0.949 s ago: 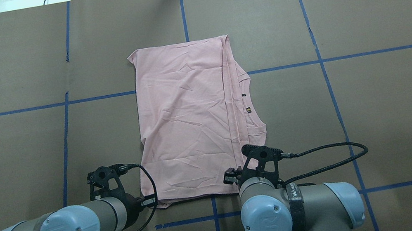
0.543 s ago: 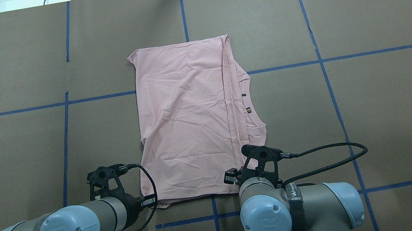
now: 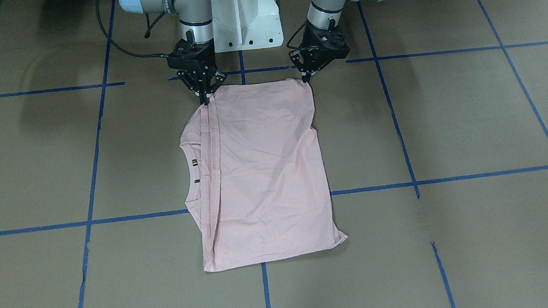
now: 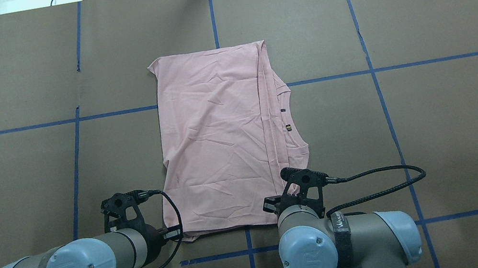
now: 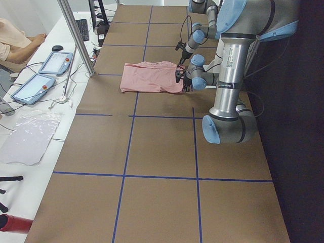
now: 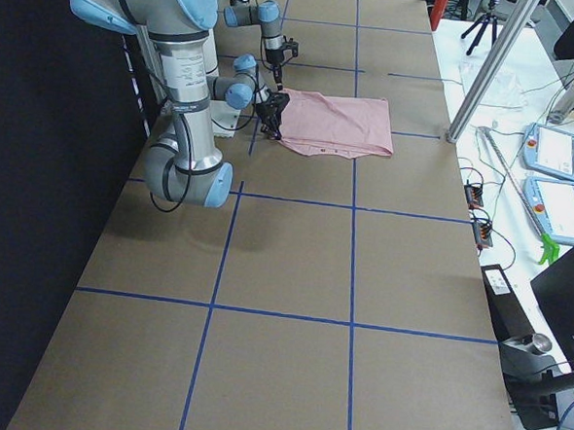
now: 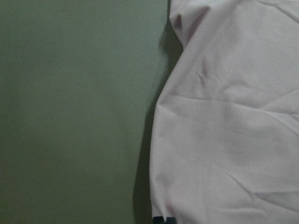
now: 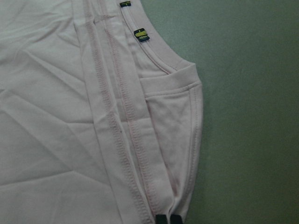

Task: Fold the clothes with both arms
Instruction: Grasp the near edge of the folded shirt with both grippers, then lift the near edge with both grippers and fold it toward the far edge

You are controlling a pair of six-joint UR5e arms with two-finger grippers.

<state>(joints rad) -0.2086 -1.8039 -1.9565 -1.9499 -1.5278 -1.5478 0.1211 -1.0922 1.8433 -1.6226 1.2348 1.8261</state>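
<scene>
The pale pink T-shirt (image 4: 216, 142) lies folded into a tall rectangle on the brown table, plain side up, with its collar and small tags (image 4: 289, 126) at its right edge. No cartoon shows. My left gripper (image 3: 306, 77) is shut on the shirt's near left corner, and one fingertip (image 7: 159, 219) shows at the cloth edge. My right gripper (image 3: 205, 99) is closing on the near right corner by the stitched hems. In the right wrist view (image 8: 168, 218) its tips are closing on the folded layers. Both corners sit low at the table.
The white pedestal (image 3: 242, 18) stands just behind the grippers. Blue tape lines (image 4: 374, 70) cross the brown table cover. Tablets (image 5: 53, 63), cables and a metal post (image 5: 76, 38) stand along the far edge, where a person sits.
The right gripper's black parts have drawn in slightly at the shirt's near right corner. The left arm and the shirt have not visibly moved.
</scene>
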